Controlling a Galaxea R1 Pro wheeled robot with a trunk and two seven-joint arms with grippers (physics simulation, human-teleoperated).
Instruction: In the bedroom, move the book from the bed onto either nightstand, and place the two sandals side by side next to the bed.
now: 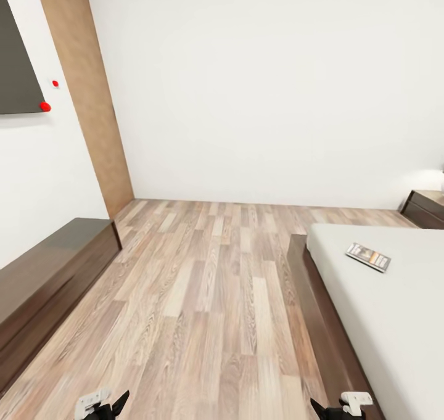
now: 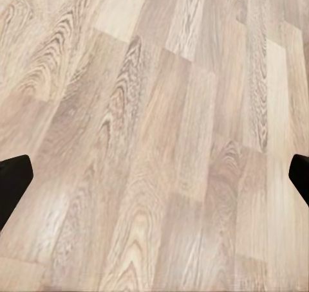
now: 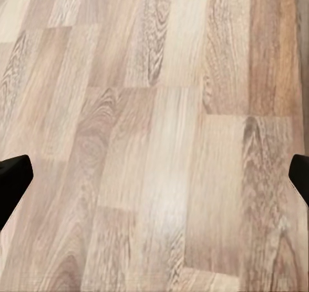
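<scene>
We're in the bedroom, looking across the wood-plank floor [image 1: 209, 284], and the robot is on approach with nothing in hand. The bed [image 1: 382, 309] sits at about four o'clock in the head view, pale mattress on its dark platform base. There's the book [image 1: 369, 256], lying flat on the mattress near the far edge, at roughly three o'clock. Beyond it, up at two o'clock against the far wall, one nightstand [image 1: 424, 209] pokes into frame, well apart from the book. No sandals on this stretch of floor.

Over at nine o'clock a low dark cabinet [image 1: 55, 272] runs along the wall, with the brown door [image 1: 86, 93] behind it at eleven.

Down at six o'clock the arms hang low. The left gripper [image 1: 102, 404] and the right gripper [image 1: 338, 406] barely peek in. From each wrist camera, the black fingers sit at opposite edges of the picture, floorboards between them: both pairs spread wide, pinching nothing.

My read: this is the book step, at its very start. The next move calls for rolling in and turning toward three o'clock to bring the book within the right arm's reach. It's a thin thing lying flat, so getting a finger under its edge looks tricky.
</scene>
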